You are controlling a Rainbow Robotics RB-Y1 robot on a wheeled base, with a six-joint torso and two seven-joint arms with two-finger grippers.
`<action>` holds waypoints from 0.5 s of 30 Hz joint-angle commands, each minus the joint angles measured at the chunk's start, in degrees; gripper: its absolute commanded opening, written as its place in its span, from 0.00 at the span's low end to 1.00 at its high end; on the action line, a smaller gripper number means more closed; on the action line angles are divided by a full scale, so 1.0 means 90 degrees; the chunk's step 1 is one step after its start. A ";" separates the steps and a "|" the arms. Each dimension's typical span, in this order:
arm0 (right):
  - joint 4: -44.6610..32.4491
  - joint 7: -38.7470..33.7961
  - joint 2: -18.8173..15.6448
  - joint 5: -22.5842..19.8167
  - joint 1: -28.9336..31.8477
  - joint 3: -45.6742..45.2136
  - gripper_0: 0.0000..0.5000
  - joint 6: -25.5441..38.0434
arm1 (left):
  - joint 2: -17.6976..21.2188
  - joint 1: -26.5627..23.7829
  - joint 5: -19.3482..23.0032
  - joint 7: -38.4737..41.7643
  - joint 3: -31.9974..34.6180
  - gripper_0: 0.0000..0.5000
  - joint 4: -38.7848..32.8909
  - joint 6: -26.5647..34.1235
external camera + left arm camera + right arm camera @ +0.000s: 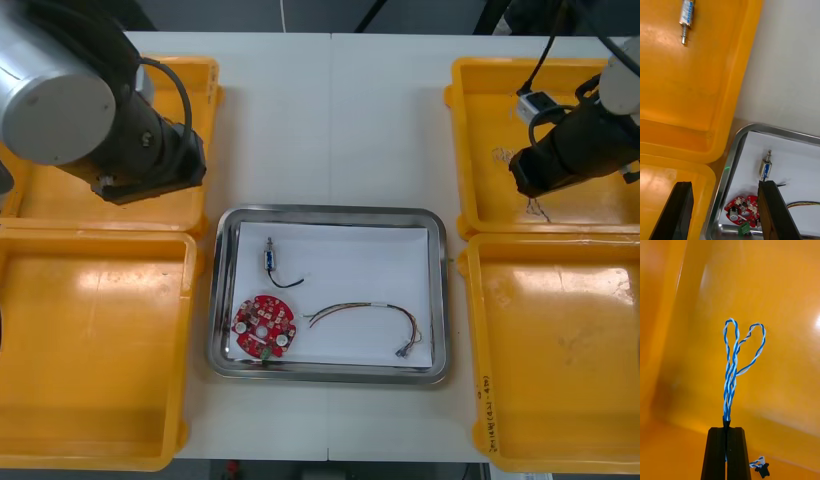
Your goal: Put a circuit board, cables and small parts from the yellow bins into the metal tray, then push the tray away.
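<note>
- The right gripper [726, 430] was seen clamped on a twisted blue and white cable [732, 363] — its loops stood up from between the fingers.
- This gripper was held over the far right yellow bin [480, 130], at 2 o'clock from the metal tray [225, 300].
- The left gripper [724, 183] was held open, nothing between its fingers, at 10 o'clock from the tray.
- On the tray's white inside were laid a round red circuit board [264, 322] at 7 o'clock, a small metal part [270, 256] at 10 o'clock and a red and yellow cable [370, 315] at 4 o'clock.
- A second small metal part [686, 15] was seen in the far left yellow bin [200, 90].
</note>
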 commanded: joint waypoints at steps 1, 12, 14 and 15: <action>-0.0823 0.0258 -0.0411 -0.0089 0.0054 -0.0672 0.00 0.0625 | 0.0382 -0.0240 0.0060 -0.0806 0.0445 1.00 0.0252 -0.0008; -0.2219 0.0268 -0.0880 -0.0440 0.0035 -0.0945 0.00 0.1383 | 0.0421 -0.0670 -0.0497 -0.1929 0.0718 1.00 0.1756 -0.1326; -0.2454 0.0277 -0.0899 -0.0606 0.0025 -0.0945 0.00 0.1383 | 0.0421 -0.0719 -0.0516 -0.2066 0.0747 1.00 0.1980 -0.1609; -0.2591 0.0277 -0.0899 -0.0792 0.0025 -0.0945 0.00 0.1383 | 0.0421 -0.0748 -0.0526 -0.2154 0.0757 1.00 0.2117 -0.1785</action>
